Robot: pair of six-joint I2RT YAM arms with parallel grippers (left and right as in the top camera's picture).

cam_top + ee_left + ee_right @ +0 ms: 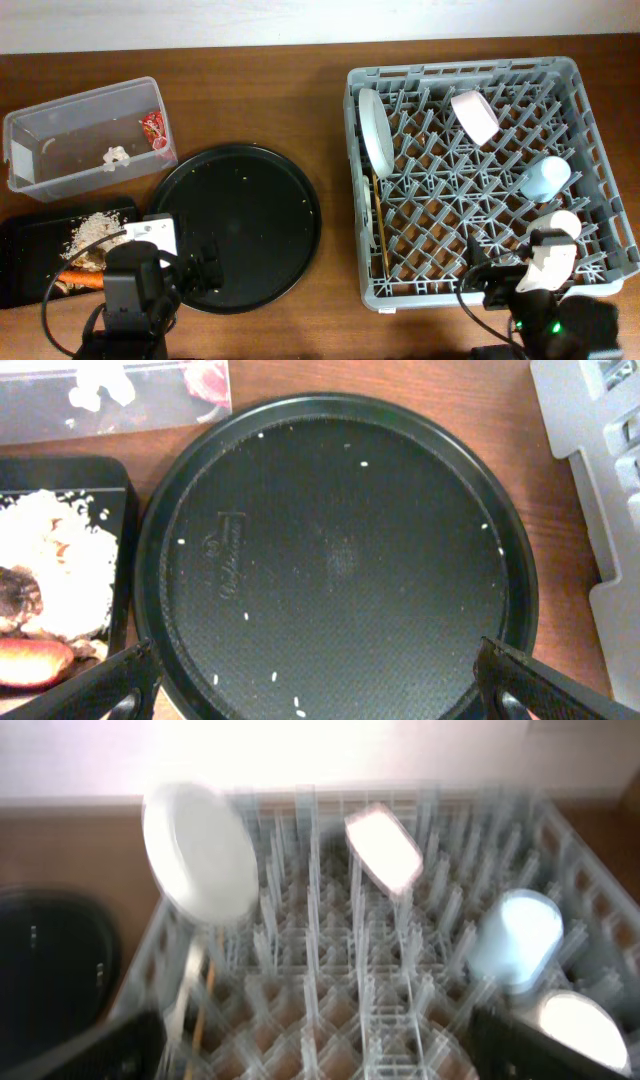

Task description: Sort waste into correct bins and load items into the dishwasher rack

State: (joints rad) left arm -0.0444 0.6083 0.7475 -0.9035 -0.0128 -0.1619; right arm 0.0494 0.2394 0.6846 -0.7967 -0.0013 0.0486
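The clear tub [60, 110] at the back left holds the red wrapper [155, 128] and the white tissue wad [117, 157]. The flat black tray [25, 250] holds beige scraps [95, 228], the carrot [85, 281] and a brown lump [18, 595]. The grey rack [460, 70] holds the plate [375, 130] on edge, the bowl [475, 115], the light-blue cup [545, 178], the white cup [565, 222] and the chopsticks [379, 225]. My left gripper [320, 685] is open and empty over the near rim of the round tray. My right gripper [320, 1045] is open and empty at the rack's near edge.
A large round black tray [300, 200] lies in the middle with a few rice grains on it. The right wrist view is blurred. The rack's corner [600, 510] shows at the right of the left wrist view.
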